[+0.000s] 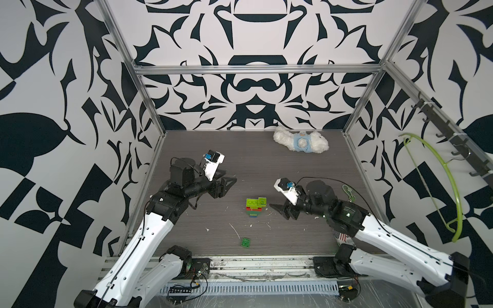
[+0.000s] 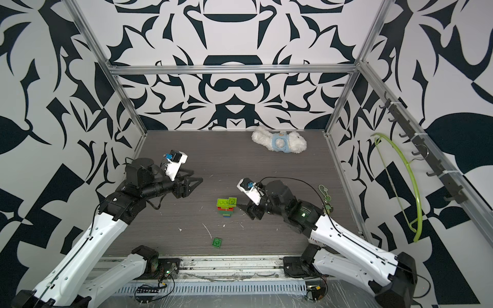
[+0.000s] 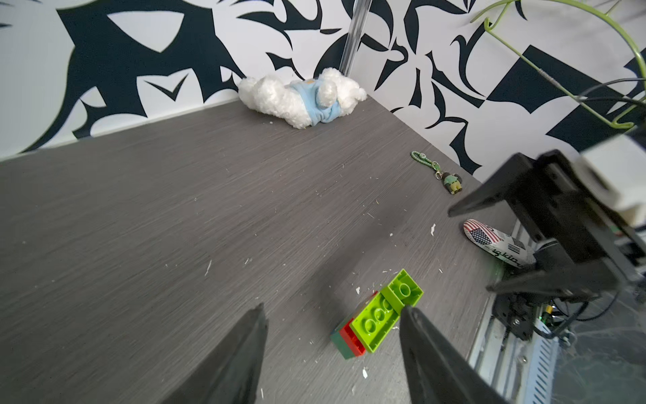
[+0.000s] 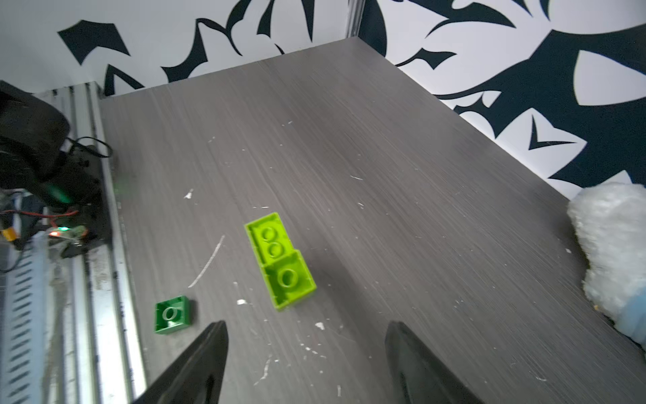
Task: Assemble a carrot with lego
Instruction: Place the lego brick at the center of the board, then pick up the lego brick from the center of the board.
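Roughly mid-table [image 1: 253,165] stood the carrot [image 1: 254,209], upright between the 2 arms: blue at the foot, green and red layers above, a lime oblong on top and 1 square green brick seated on its end nearer the right arm. Both top faces looked hollow rather than studded, though the wrist views were soft. 1 loose dark green brick [image 1: 246,242] lay alone near the front rail, also hollow side up, probably the missing prong. Placing it well would mean gripping 2 opposite walls, keeping it level, and pressing straight down beside the seated prong without tipping the narrow stack. The right gripper [image 4: 307,325] hung wide and empty just beside the stack; the left gripper [image 3: 332,311] was parted, empty, farther off. A white plush toy [image 1: 300,142] by the back wall and a keychain [image 1: 348,192] lay well clear; only white flecks littered the path.
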